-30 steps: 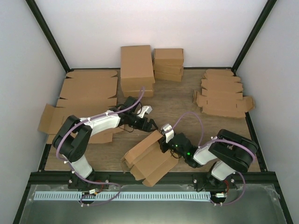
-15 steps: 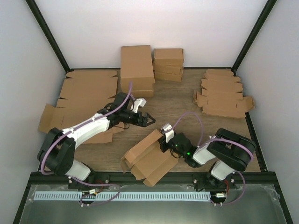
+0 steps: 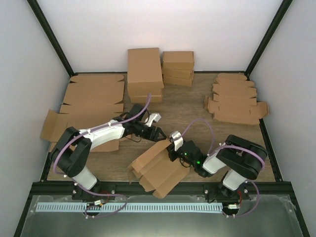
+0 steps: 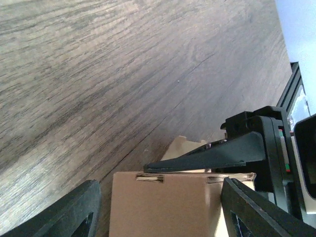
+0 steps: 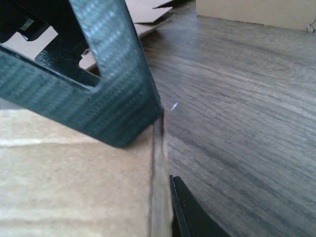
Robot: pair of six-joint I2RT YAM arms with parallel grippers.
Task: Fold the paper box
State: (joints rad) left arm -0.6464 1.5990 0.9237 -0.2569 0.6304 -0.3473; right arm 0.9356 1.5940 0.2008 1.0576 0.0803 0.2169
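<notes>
The paper box is a half-folded brown cardboard piece lying near the front middle of the table, with its flaps raised. My right gripper is shut on the box's far right corner. In the right wrist view its jaws pinch a thin cardboard wall. My left gripper hovers at the box's far edge, open. In the left wrist view its two fingers stand either side of a slotted cardboard panel. The right gripper's dark finger lies across the panel's top.
Folded brown boxes are stacked at the back middle, with smaller ones beside them. Large flat cardboard sheets lie at the left. A pile of die-cut blanks sits at the back right. Black frame posts stand in the corners.
The left gripper drew back a little from the box's far edge, then returned to it with its jaws narrower. The right gripper has kept its hold and the box has barely moved.
</notes>
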